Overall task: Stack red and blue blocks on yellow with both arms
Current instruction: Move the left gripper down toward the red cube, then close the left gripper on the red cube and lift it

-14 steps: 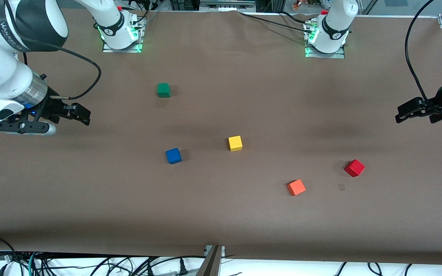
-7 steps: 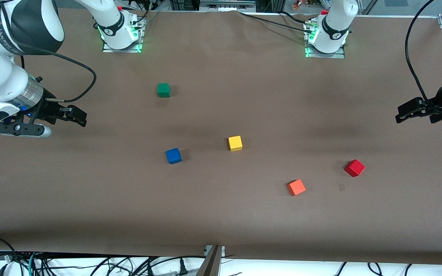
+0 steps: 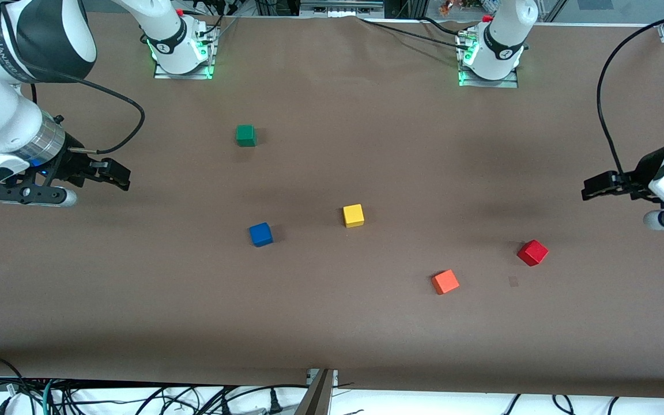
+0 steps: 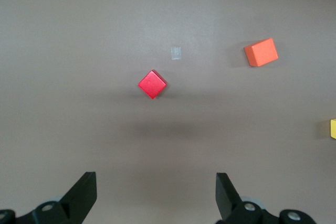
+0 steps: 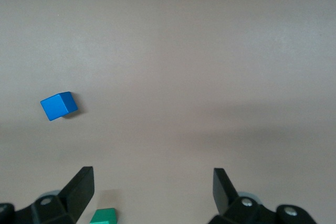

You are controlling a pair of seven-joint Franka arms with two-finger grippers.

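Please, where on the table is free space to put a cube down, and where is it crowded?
Free: the wide strip of table nearer the camera than the blue cube and orange cube; also between the green cube and the left arm's base. Most crowded: around the yellow cube, with blue beside it, and orange near the red cube.

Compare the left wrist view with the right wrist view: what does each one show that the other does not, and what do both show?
Only the left wrist view shows the red cube, the orange cube, an edge of the yellow cube and a small pale mark on the table. Only the right wrist view shows the blue cube and a corner of the green cube. Both show the brown table surface and their own open end effector, left end effector and right end effector, holding nothing.
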